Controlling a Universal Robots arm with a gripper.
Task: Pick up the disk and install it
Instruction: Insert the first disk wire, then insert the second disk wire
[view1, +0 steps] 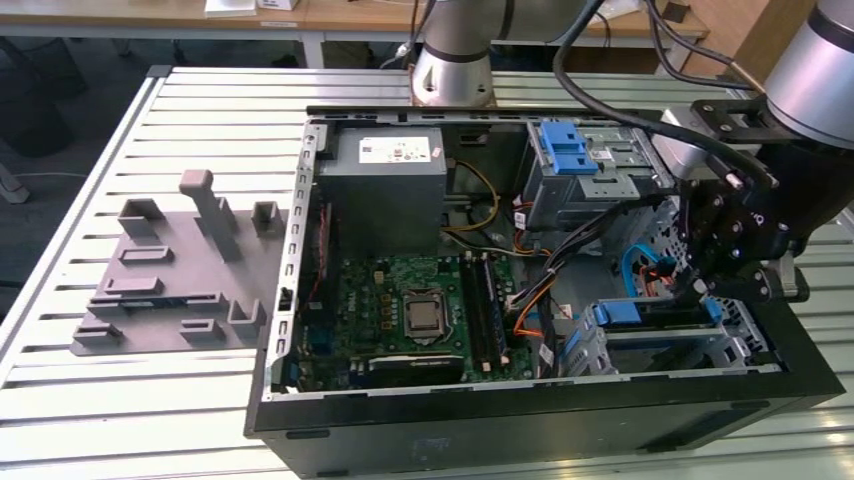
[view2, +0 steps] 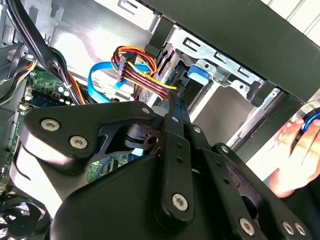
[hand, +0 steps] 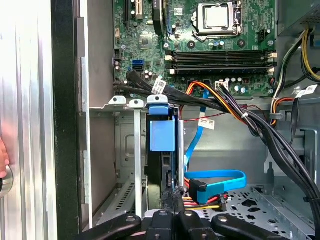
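The disk (view1: 654, 313) sits on edge in the drive cage (view1: 727, 350) at the front corner of the open computer case, on the exterior view's right. In the first wrist view its blue carrier bracket (hand: 162, 135) faces the motherboard. My gripper (view1: 694, 290) hangs inside the case just above that cage. In both wrist views the fingers lie shut together, and the gripper (hand: 172, 195) is at the disk's rear end beside the red-and-yellow power plug (hand: 207, 202). In the second wrist view the gripper (view2: 170, 102) points at the blue bracket (view2: 198, 75). I see nothing between the fingers.
A grey power supply (view1: 387, 175) and a second cage with a blue latch (view1: 574, 150) fill the case's far side. Black cable bundles (hand: 225, 105) and a blue data cable (hand: 220, 177) run close to the gripper. A hand (view2: 300, 150) rests outside the case wall. A grey fixture plate (view1: 174, 270) lies on the table.
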